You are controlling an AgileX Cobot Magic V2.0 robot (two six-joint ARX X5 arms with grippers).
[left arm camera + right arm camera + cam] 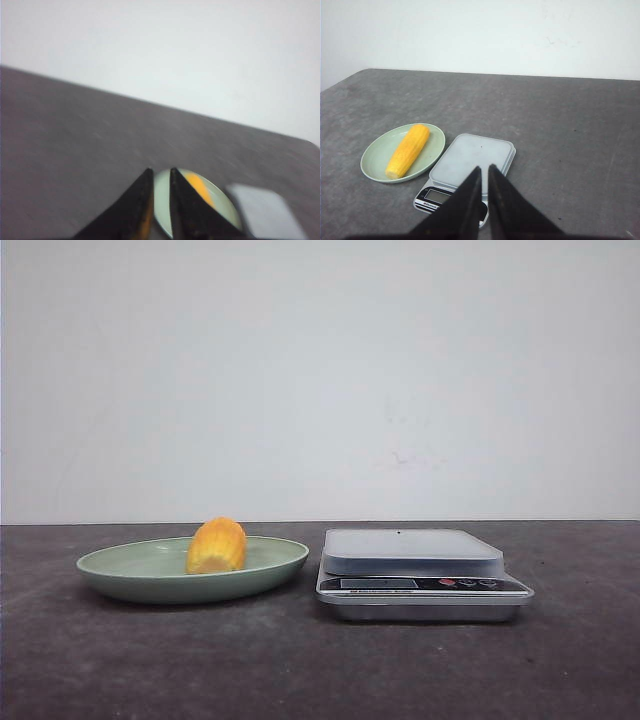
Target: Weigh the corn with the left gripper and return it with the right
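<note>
Nearest to us in the right wrist view, the right gripper shows two black, pointed wedge fingers with only a thin slit between them, so its jaws stand nearly closed and hold nothing. Just past their tips lies the kitchen scale, a flat rounded-square body with a pale matte weighing platform and a black, silver-edged front strip carrying a small display; in the front view we also see dark and red buttons on that strip. Just beside the scale, on its left in the front view, sits the green plate, a shallow, smooth oval dish with a low rim. The corn lies inside the plate, a yellow-orange cob with ribbed kernel rows, long in the wrist view and stubby end-on from the front. The left gripper is seen in its own blurred wrist view: two black tapered fingers, jaws narrowly apart and empty, with the plate, the corn and a corner of the scale beyond them. Everything rests on the counter, a dark grey, faintly mottled matte surface. Behind it rises a plain white wall with faint scuff marks.
</note>
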